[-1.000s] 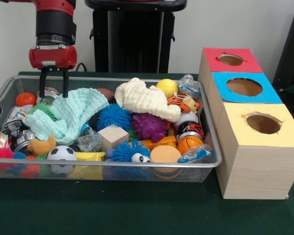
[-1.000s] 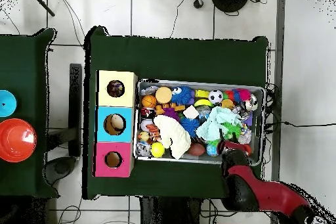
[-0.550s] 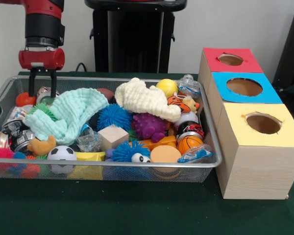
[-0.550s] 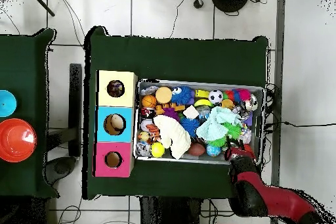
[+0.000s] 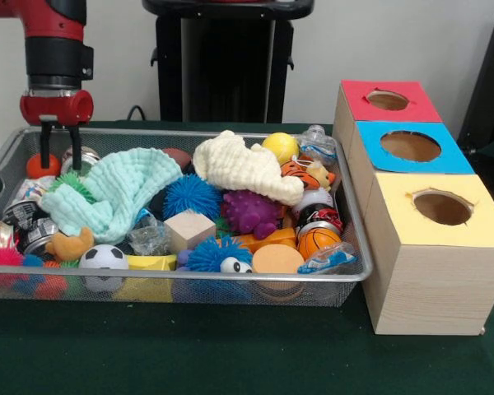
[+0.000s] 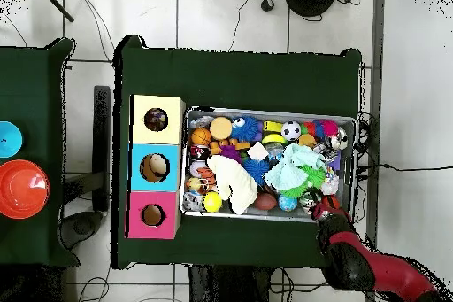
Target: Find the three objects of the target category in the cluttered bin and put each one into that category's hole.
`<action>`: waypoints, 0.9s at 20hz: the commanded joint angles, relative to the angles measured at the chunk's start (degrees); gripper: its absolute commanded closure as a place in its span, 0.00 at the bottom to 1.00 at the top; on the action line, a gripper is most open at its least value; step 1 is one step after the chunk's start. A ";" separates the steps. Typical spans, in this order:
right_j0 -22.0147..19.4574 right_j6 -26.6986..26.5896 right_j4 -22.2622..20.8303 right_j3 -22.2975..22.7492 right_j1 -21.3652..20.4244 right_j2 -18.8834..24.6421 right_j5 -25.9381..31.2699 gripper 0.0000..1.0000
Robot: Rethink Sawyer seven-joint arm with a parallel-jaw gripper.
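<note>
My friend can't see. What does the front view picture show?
A wire bin is heaped with toys and balls, a mint cloth and a cream cloth. A red robot gripper hangs open over its left end. Three wooden boxes with holes stand to the right.

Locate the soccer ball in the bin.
In the front view the soccer ball sits at the bin's near left, against the front mesh wall, between the orange plush and the yellow block.

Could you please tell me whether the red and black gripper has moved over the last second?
Yes. In the front view the red and black gripper has shifted left along the wire mesh bin's far rim, toward its left corner.
</note>
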 commanded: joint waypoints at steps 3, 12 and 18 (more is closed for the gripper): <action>-5.93 -5.22 6.02 -10.26 7.15 12.24 20.60 0.00; -6.50 -4.54 6.29 -9.99 5.74 13.36 21.26 0.00; -7.04 -4.04 6.24 -9.19 4.09 14.09 20.86 0.00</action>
